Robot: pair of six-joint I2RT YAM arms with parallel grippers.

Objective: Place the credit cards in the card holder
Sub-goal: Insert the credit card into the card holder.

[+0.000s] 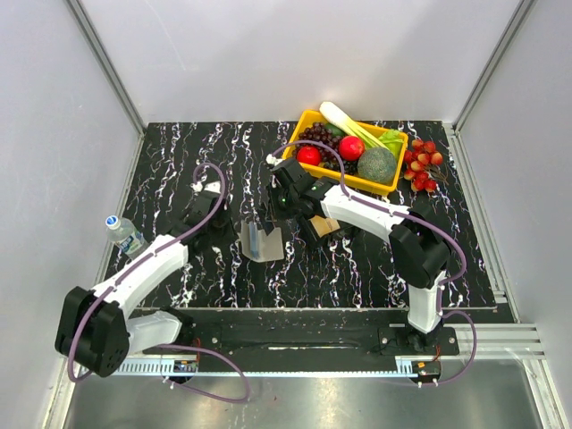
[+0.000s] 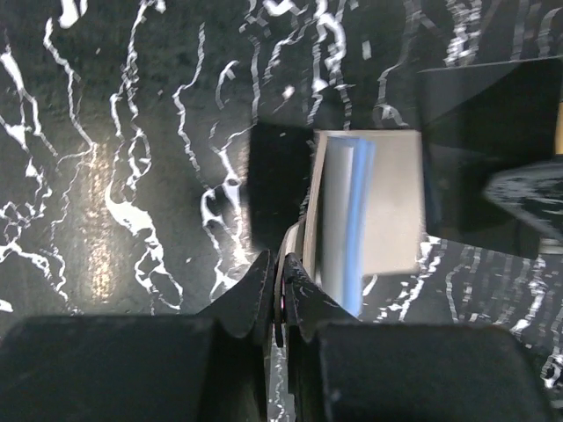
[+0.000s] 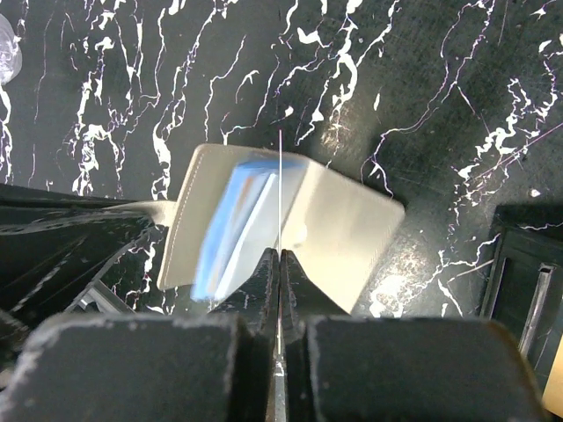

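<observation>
Left arm (image 1: 147, 268): base at near-left, forearm reaching forward and to the right, low over the table. Left gripper (image 2: 280, 283): fingers closed to a narrow slit, pinching a thin grey edge of the card holder (image 2: 387, 202).

Right arm (image 1: 366, 210): upright from its base, elbow bent, forearm running left toward table centre, wrist turned downward. Right gripper (image 3: 280, 264): fingers pressed together, clamping a thin card (image 3: 280, 189) seen edge-on, standing upright between the tips.

The two grippers are near each other, not touching.
</observation>
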